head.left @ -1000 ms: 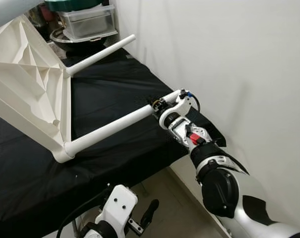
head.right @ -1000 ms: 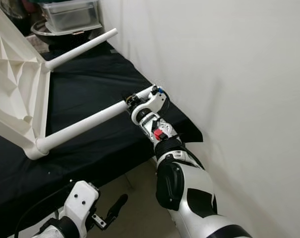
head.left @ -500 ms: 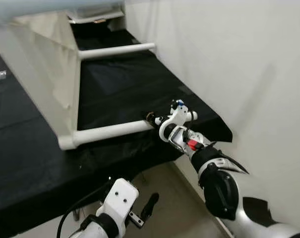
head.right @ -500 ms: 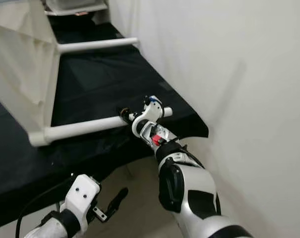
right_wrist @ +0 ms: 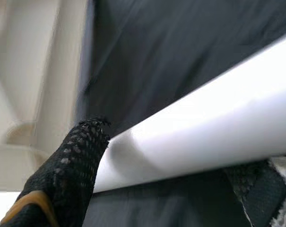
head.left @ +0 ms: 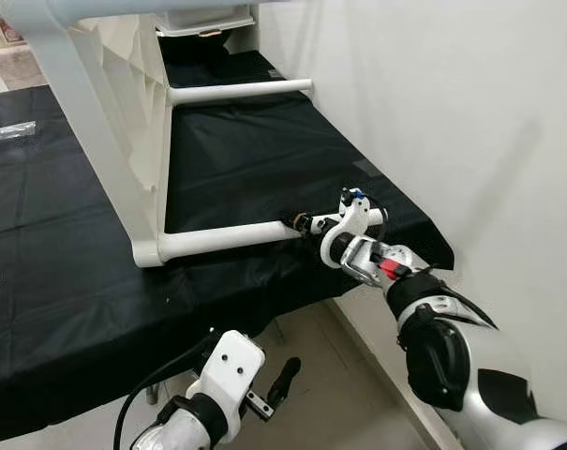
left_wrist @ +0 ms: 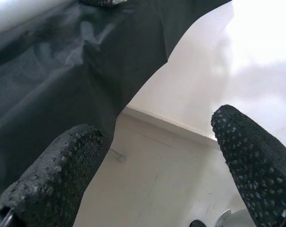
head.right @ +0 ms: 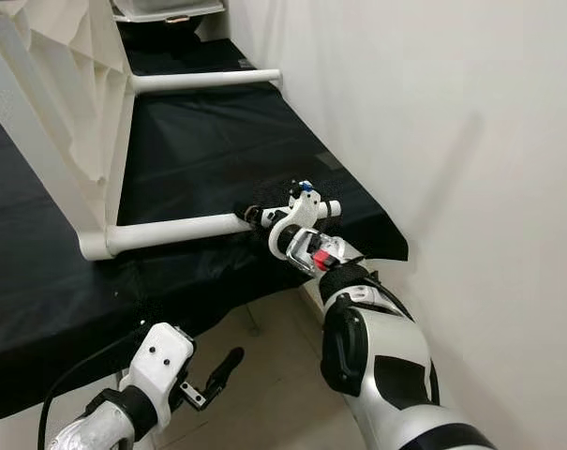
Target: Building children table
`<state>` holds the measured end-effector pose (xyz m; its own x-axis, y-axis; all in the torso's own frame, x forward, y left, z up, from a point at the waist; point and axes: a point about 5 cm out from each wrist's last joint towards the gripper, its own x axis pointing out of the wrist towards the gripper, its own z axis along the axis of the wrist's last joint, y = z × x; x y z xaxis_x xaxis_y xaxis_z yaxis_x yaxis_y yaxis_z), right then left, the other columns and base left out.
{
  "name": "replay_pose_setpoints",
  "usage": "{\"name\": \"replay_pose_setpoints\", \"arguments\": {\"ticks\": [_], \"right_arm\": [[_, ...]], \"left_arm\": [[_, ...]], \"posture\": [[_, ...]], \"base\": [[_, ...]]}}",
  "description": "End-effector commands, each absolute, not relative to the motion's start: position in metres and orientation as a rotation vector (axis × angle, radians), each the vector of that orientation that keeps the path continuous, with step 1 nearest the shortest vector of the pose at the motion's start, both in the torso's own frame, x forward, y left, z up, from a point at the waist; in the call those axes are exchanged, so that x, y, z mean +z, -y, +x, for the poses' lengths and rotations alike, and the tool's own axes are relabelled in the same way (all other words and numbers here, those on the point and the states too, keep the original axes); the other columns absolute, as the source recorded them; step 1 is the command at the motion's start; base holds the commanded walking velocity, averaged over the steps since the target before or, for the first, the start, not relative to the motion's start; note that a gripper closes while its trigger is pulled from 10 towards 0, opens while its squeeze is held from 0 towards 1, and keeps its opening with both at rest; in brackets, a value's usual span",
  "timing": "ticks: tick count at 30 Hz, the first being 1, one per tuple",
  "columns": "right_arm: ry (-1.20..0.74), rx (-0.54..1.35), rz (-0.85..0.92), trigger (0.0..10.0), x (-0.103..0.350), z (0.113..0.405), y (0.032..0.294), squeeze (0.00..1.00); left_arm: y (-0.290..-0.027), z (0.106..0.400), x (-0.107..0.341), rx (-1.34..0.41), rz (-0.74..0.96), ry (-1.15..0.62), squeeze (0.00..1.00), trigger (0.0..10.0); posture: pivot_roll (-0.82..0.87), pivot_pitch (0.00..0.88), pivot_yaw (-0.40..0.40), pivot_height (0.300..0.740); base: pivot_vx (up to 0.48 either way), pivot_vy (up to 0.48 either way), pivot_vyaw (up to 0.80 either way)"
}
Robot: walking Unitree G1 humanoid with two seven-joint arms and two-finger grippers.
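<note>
A white plastic children's table (head.left: 105, 103) stands on its side on a black-covered bench (head.left: 246, 159), with two round legs pointing toward the wall. The near leg (head.left: 227, 239) lies level just above the cloth. My right gripper (head.left: 302, 223) is open around this leg near its free end; in the right wrist view the leg (right_wrist: 204, 127) runs between the black fingers (right_wrist: 72, 165). The far leg (head.left: 241, 91) sticks out further back. My left gripper (head.left: 278, 389) hangs in front of the bench's front edge, open, with nothing between its fingers (left_wrist: 57, 175).
A white wall (head.left: 452, 112) runs close along the bench's right side. A clear plastic bin (head.left: 203, 17) sits at the back. Pieces of clear plastic lie on the cloth at far left. Beige floor (head.left: 339, 375) shows below the bench.
The table has swung from a slant to standing on its side, its near leg dropping level onto the cloth. My right gripper came down with the leg. The camera has shifted too.
</note>
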<state>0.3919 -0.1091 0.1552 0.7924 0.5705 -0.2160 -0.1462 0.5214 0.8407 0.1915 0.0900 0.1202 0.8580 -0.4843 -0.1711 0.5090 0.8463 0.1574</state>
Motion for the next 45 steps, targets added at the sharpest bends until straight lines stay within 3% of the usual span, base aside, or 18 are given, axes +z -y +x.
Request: {"name": "replay_pose_setpoints", "arguments": {"ticks": [1,12,17,24,27,32,34,35,36,37,40,45], "right_arm": [[-0.455,0.465,1.140,10.0,0.161,0.391,0.122,0.00],[-0.448,0.520,1.218,10.0,0.150,0.375,0.150,0.00],[-0.653,0.706,1.019,10.0,0.119,0.322,0.156,0.00],[-0.590,0.770,0.990,10.0,0.127,0.311,0.163,0.00],[-0.109,0.763,0.602,10.0,0.185,0.318,0.168,0.00],[0.022,0.604,0.398,10.0,0.205,0.329,0.166,0.00],[0.106,0.411,0.139,10.0,0.216,0.336,0.165,0.00],[0.106,0.411,0.139,10.0,0.216,0.336,0.165,0.00],[0.156,0.315,-0.025,10.0,0.220,0.337,0.166,0.00],[0.156,0.315,-0.025,10.0,0.220,0.337,0.166,0.00],[0.258,0.147,-0.283,10.0,0.231,0.335,0.168,0.00],[0.301,0.120,-0.332,10.0,0.236,0.331,0.168,0.00]], "left_arm": [[-0.092,0.192,0.115,-0.516,0.204,-0.142,0.00,10.0],[-0.093,0.196,0.113,-0.518,0.215,-0.138,0.00,10.0],[-0.095,0.201,0.110,-0.521,0.221,-0.140,0.00,10.0],[-0.095,0.202,0.110,-0.522,0.221,-0.137,0.00,10.0],[-0.098,0.205,0.112,-0.502,0.225,-0.111,0.00,10.0],[-0.101,0.207,0.114,-0.479,0.231,-0.090,0.00,10.0],[-0.105,0.211,0.119,-0.428,0.222,-0.052,0.00,10.0],[-0.105,0.211,0.119,-0.428,0.222,-0.052,0.00,10.0],[-0.108,0.215,0.123,-0.398,0.217,-0.030,0.00,10.0],[-0.108,0.215,0.123,-0.398,0.217,-0.030,0.00,10.0],[-0.116,0.229,0.131,-0.342,0.207,0.009,0.00,10.0],[-0.118,0.233,0.134,-0.331,0.207,0.025,0.00,10.0]], "posture": [[0.12,0.072,-0.075,0.740],[0.12,0.069,-0.063,0.740],[0.10,0.069,-0.043,0.740],[0.10,0.067,-0.042,0.740],[0.09,0.063,-0.040,0.740],[0.09,0.060,-0.035,0.740],[0.09,0.055,-0.038,0.740],[0.09,0.055,-0.038,0.740],[0.09,0.054,-0.040,0.740],[0.09,0.054,-0.040,0.740],[0.09,0.053,-0.044,0.740],[0.09,0.053,-0.044,0.740]], "base": [[0.000,0.000,0.00],[0.000,0.000,0.00],[0.000,0.000,0.00],[0.000,0.000,0.00],[0.000,0.000,0.00],[0.000,0.000,0.00],[0.000,0.000,0.00],[0.000,0.000,0.00],[0.000,0.000,0.00],[0.000,0.000,0.00],[0.000,0.000,0.00],[0.000,0.000,0.00]]}}
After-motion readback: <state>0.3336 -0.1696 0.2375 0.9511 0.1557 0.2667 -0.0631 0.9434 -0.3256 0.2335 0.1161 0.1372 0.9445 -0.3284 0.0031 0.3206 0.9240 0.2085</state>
